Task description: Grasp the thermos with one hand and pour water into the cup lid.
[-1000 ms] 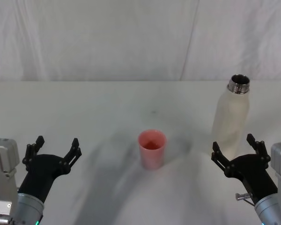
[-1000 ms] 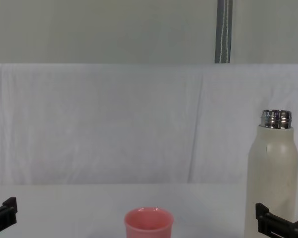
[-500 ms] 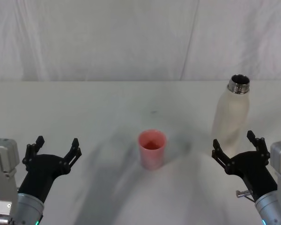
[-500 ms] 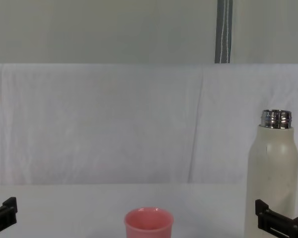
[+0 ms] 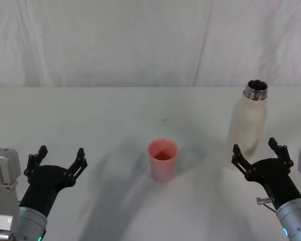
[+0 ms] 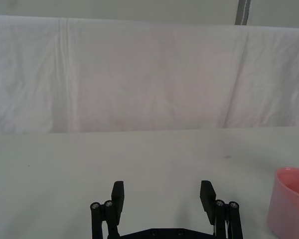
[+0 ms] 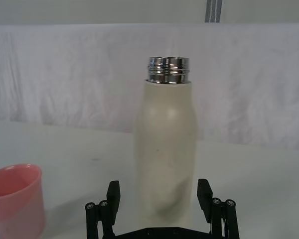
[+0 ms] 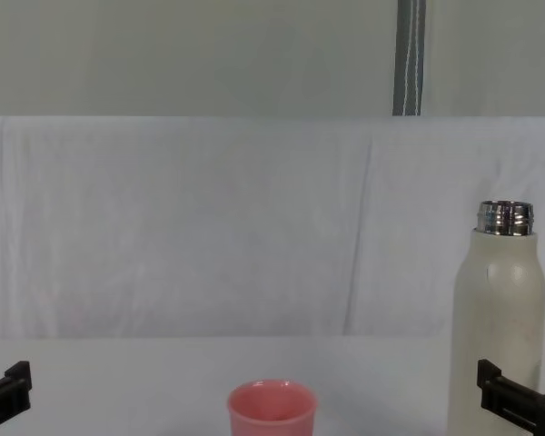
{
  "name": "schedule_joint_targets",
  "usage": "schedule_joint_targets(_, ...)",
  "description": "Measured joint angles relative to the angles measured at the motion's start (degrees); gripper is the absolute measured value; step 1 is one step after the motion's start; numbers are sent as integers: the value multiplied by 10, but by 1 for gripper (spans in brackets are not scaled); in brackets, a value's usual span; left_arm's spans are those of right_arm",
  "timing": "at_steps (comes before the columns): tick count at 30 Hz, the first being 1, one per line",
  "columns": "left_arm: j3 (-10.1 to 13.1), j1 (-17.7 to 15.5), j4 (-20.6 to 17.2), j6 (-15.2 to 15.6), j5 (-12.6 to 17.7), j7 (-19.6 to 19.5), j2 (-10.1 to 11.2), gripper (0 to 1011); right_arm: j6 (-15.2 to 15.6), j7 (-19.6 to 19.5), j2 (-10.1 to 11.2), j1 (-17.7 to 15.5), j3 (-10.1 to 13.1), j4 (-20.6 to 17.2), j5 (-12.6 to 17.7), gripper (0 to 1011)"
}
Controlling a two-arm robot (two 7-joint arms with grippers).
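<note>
Upright on the right side of the white bench stands the thermos, its steel neck uncapped. Just in front of it, on the near side, the right hand hovers with its jaws spread wide and empty; in the right wrist view the two fingers flank the bottle's lower body without touching it. The cup lid sits near the middle of the bench, well apart from the thermos and to its left. Nothing lies between the cup lid and the thermos. The left hand waits at the near left, jaws open and empty, well clear of the cup lid. Behind the bench hangs a creased white cloth.
</note>
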Motion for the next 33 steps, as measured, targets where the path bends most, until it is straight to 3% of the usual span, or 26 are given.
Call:
schedule_joint_targets(11,0,0,0,0,0,0,0,1001,2,23,-11,21,14,23,8,1001)
schedule_joint_targets(33,0,0,0,0,0,0,0,1001,2,34,-23,61,18,70,19,1001)
